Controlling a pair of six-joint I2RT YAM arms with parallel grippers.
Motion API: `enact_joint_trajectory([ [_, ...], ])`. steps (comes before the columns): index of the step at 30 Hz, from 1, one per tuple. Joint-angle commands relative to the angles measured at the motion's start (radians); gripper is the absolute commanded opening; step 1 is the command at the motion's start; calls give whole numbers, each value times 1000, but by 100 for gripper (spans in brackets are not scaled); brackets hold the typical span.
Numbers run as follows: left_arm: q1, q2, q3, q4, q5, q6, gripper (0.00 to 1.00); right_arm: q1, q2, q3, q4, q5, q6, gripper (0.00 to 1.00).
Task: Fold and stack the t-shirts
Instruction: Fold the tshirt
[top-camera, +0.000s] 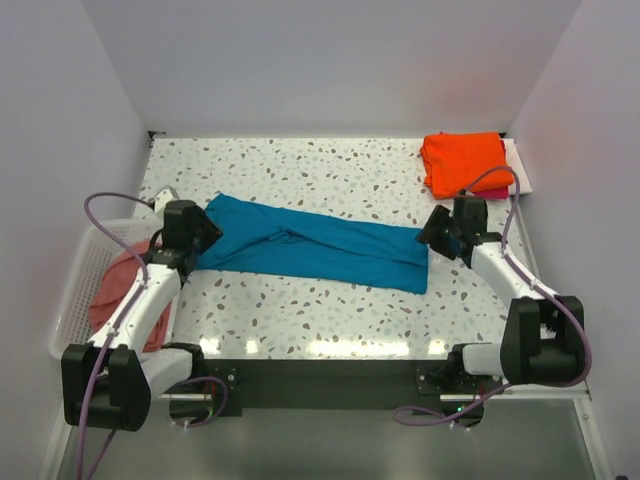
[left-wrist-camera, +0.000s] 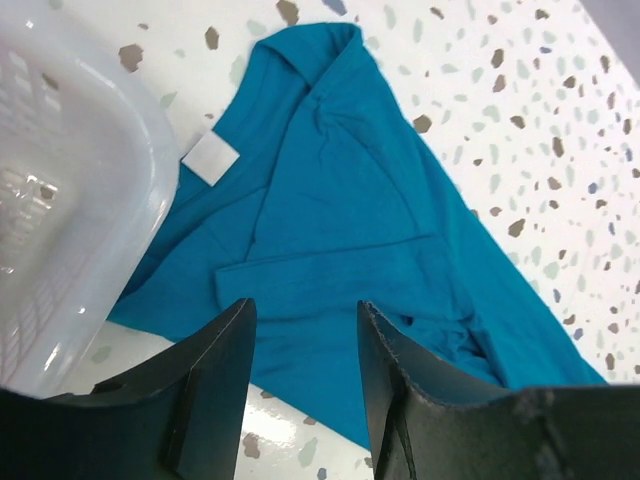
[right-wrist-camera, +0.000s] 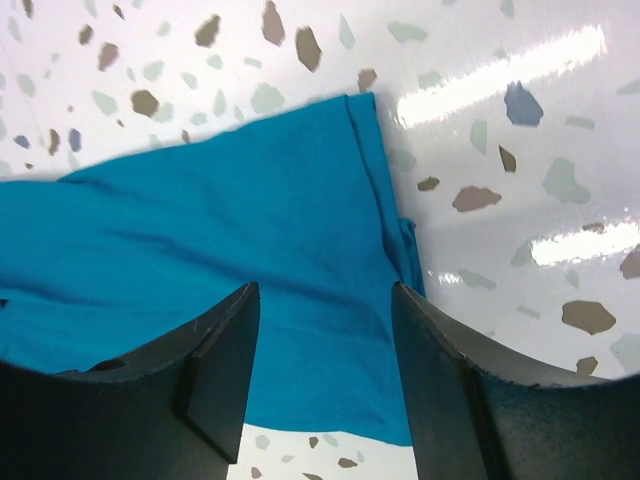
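- Two grippers bracket one garment. The left gripper (top-camera: 208, 233) is at one end of the teal shirt (top-camera: 320, 250) and the right gripper (top-camera: 432, 232) is at the other, so each can reach an end.
- The teal shirt lies flat on the table (top-camera: 330, 170), folded lengthwise into a long band that runs from one gripper across to the other.
- Left gripper (left-wrist-camera: 305, 312): its jaws are spread with nothing between them. The collar end, with its white tag (left-wrist-camera: 210, 157), lies just ahead of and below the fingertips. The basket (left-wrist-camera: 80, 180) is close on its left.
- Right gripper (right-wrist-camera: 325, 290): it is likewise spread and empty. The hem end (right-wrist-camera: 200, 230) lies under and ahead of the fingers. Whether they touch the cloth I cannot tell.
- Judgement: both are poised to pinch the ends and carry one over the other, shortening the band.
- Beyond the right gripper, the orange shirt (top-camera: 463, 162) lies folded on a magenta shirt (top-camera: 495, 193) that shows only at its edge. This is probably the stack the teal one will join.
- To the outside of the left gripper, the salmon shirt (top-camera: 110, 290) sits bunched in the basket, not yet folded.
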Motion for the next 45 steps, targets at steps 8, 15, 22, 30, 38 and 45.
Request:
enact_joint_trajectory([
  [8,-66,271,240,29,56,42,38,112,152,219,-69,87,-55,52],
  [15,-104,474,326,-76,-76,-78,27,135,322,273,-46,98,-53,44],
  [22,-106,681,459,-103,-117,-141,27,146,375,184,17,61,20,41],
  [30,-106,1015,811,-183,-134,-19,27,219,172,-127,157,-39,183,41],
  [38,-153,1311,1295,-56,191,282,45,710,-176,-383,283,134,545,45],
  [45,-193,1436,1524,96,536,312,80,885,-57,-87,96,233,369,55],
])
